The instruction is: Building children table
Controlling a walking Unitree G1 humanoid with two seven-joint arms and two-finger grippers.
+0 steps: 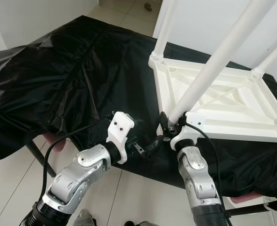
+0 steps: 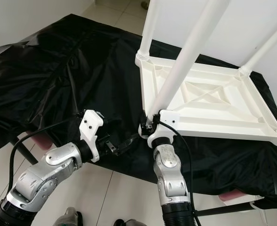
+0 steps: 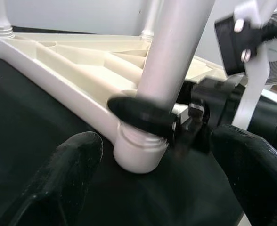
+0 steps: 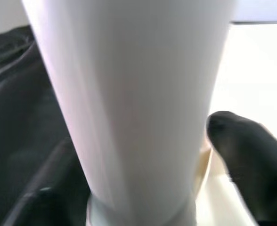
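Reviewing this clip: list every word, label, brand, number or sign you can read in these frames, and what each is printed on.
None can be read.
White table top, upside down on the black cloth: no print visible.
Table leg gripped by the right gripper: plain white.
Left gripper: no marking legible.
White fan in the left wrist view: a faint label, too blurred to read.

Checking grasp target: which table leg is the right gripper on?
The near corner leg, closest to the robot; right gripper closes around its base. The other legs stand at untouched corners.

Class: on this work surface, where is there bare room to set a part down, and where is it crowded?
Free: the black cloth left of the upturned white table top. Crowded: the near corner, where the right gripper clasps the leg and the left gripper hovers beside.
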